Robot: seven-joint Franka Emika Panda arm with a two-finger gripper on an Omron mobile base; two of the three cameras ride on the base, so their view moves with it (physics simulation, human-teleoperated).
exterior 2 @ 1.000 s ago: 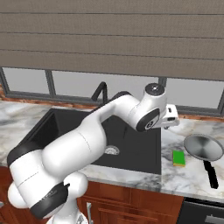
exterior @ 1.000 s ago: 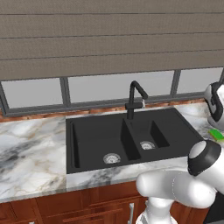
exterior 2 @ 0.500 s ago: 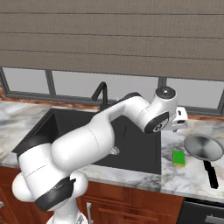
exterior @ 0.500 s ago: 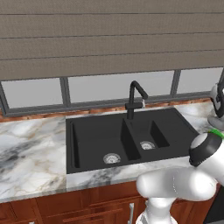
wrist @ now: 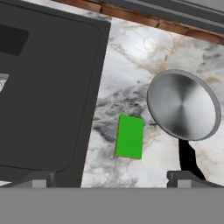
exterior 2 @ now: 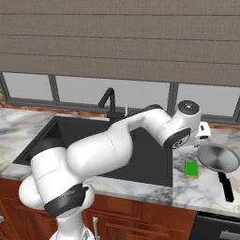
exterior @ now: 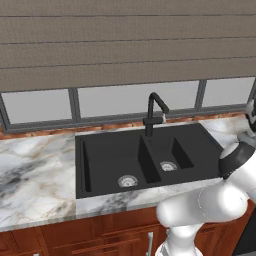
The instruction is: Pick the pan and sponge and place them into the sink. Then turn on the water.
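Pan point(exterior 2: 218, 157) sits on the marble counter point(exterior 2: 206, 187) to the right of the sink point(exterior 2: 154, 168), round silver-grey dish upright, short black handle point(exterior 2: 226, 186) pointing toward the counter's front edge. Hand view gives it clearly: brushed metal disc point(wrist: 183, 105), handle point(wrist: 189, 158) running down toward the bottom of that view.

Sponge point(exterior 2: 191, 169), bright green block, lies flat on the marble between the pan and the sink's right rim, near both, touching neither. In the hand view the sponge point(wrist: 129, 136) sits just left of the pan and right of the sink's black edge point(wrist: 94, 109).

Sink: matte black, double basin, larger basin left, smaller right, a round silver drain in each point(exterior: 127, 180) point(exterior: 168, 166). Both basins bare. Black gooseneck faucet point(exterior: 154, 114) stands at the back rim over the divider; no stream from it.

Gripper point(exterior 2: 204, 131) hangs above the counter, high over the sponge and to the left of the pan, clear of pan and sponge. Fingers spread to full width, nothing between them; the two dark tips point(wrist: 38, 179) show far apart at the bottom of the hand view, with the sponge lying in the span between.

Arm point(exterior 2: 117, 145) reaches from the base across the sink's front right corner. Behind the counter, a brick sill point(exterior: 60, 131), a window strip point(exterior: 115, 100), and grey slatted blinds point(exterior: 125, 45) above.
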